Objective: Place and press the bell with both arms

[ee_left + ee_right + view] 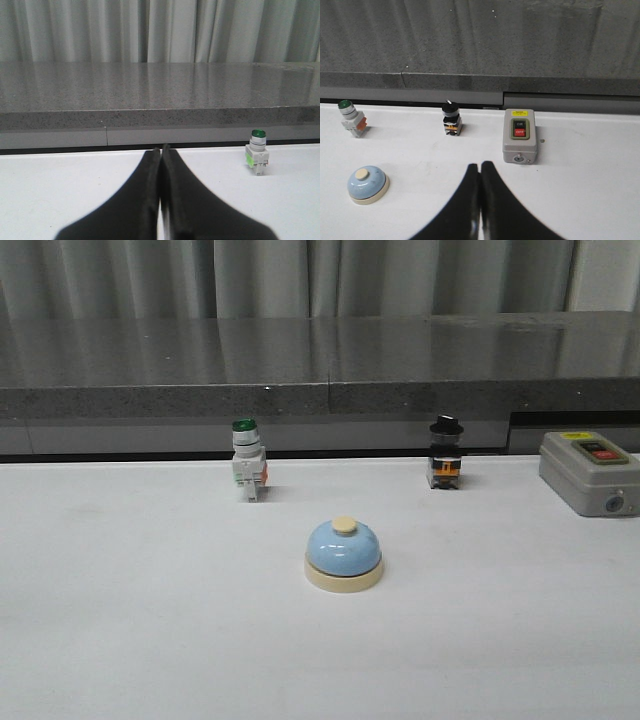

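Note:
The light-blue bell with a cream base and cream button stands upright on the white table, near the middle. It also shows in the right wrist view, off to one side of my right gripper. My right gripper is shut and empty, held above the table and apart from the bell. My left gripper is shut and empty, well above the table; the bell is out of its view. Neither arm shows in the front view.
A green-capped white push-button switch stands behind the bell to the left. A black-knobbed switch stands behind to the right. A grey box with a red button sits at the far right. A grey stone ledge runs along the back.

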